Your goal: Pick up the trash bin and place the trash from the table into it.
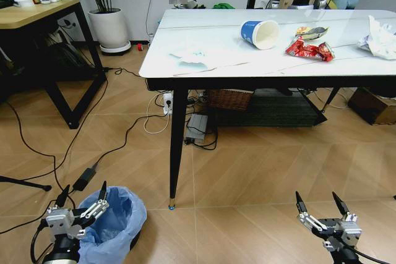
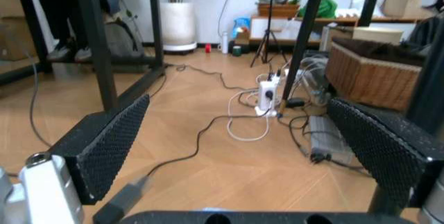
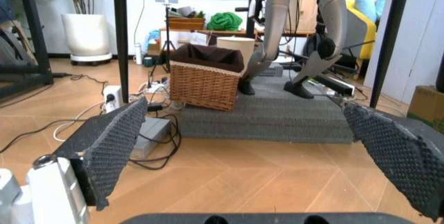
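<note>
while trash bin (image 1: 114, 224) holds bag

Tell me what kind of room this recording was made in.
Probably an office or robotics lab: a marble-look table with litter on it, another robot's legs on a mat, and power strips and cables across the wood-pattern floor.

Tables: one marble-top table (image 1: 185, 72) ahead of both grippers. Bins: one blue-lined trash bin (image 1: 120, 221) below the left gripper (image 1: 82, 200). Grippers: two, with the right gripper (image 1: 320, 201). Cups: one blue paper cup (image 1: 260, 33). Wrappers: two, a red wrapper (image 1: 309, 49) and a yellow wrapper (image 1: 311, 31). Tissue clumps: two, one crumpled tissue (image 1: 193, 55) and another tissue (image 1: 378, 37).
</note>
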{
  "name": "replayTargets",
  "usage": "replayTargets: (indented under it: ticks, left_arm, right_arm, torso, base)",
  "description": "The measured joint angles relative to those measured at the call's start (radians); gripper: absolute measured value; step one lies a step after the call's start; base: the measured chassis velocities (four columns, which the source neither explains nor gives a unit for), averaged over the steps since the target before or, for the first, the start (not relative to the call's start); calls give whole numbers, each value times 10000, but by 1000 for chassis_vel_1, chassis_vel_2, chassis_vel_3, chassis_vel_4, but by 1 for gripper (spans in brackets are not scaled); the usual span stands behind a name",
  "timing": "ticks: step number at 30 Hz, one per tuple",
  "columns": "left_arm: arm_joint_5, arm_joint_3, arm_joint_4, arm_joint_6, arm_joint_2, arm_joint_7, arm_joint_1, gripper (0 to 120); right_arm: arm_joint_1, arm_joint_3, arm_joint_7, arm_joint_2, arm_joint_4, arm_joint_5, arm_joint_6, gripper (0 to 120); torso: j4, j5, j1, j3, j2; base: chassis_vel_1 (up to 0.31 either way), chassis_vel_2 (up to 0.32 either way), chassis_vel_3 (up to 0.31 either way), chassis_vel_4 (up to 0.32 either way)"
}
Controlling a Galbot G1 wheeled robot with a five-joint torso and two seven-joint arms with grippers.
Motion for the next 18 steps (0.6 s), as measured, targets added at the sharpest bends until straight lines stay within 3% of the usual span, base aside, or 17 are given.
replayTargets:
  ticks: [8, 12, 18]
  left_arm:
    - [-245, -154, 325, 119, 258, -282, 228, 100]
    - [-1118, -342, 740, 914, 511, -272, 107, 100]
    - [-1538, -447, 1607, 1482, 736, -306, -187, 100]
  right_arm:
    - [248, -375, -26, 250, -449, -94, 70, 100]
    - [474, -866, -80, 678, -904, -512, 269, 100]
    - [737, -1665, -83, 899, -1543, -1140, 529, 100]
  torso:
    - [1, 0, -12, -95, -104]
    - [0, -3, -6, -81, -85]
    - [1, -2, -1, -66, -64]
  base:
    - [0, 0, 0, 0]
    - [0, 0, 0, 0]
    - [0, 0, 0, 0]
